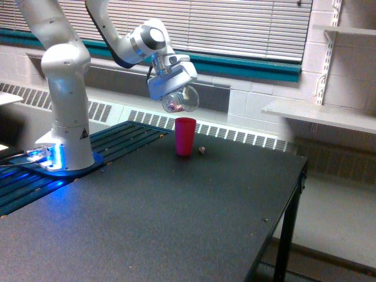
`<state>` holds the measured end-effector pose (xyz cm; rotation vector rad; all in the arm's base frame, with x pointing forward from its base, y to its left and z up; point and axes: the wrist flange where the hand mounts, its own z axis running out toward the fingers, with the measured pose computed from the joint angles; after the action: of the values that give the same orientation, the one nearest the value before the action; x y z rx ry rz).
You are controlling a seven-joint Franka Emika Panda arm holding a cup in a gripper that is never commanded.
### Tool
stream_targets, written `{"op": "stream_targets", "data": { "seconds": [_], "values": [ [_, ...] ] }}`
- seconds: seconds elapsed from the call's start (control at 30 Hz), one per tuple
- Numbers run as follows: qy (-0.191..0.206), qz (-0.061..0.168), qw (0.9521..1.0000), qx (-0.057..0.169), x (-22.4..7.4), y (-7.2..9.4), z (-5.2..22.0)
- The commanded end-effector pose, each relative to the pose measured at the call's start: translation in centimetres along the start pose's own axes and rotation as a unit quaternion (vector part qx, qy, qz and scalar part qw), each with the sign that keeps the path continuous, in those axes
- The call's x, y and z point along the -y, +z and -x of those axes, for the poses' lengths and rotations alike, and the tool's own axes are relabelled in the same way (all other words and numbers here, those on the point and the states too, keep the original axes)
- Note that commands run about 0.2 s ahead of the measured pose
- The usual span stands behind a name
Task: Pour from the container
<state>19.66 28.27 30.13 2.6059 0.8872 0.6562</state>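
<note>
Your gripper [176, 98] is clamped on the container [181, 101], which lies tipped on its side in the air with pinkish pieces showing inside. It hangs above the pink cup [185, 136], clear of its rim. A small piece [202, 150] lies on the table [176, 223] just beside the cup.
</note>
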Motion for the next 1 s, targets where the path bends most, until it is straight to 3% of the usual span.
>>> {"op": "stream_targets", "data": {
  "seconds": [0.03,0.67,1.0],
  "values": [
    [-0.027,0.006,0.9996,0.002,1.2,-0.3,0.3],
    [-0.024,0.025,0.9994,-0.001,0.3,0.1,-1.6],
    [-0.042,0.039,0.9984,0.004,1.1,0.5,-1.2]
  ]
}}
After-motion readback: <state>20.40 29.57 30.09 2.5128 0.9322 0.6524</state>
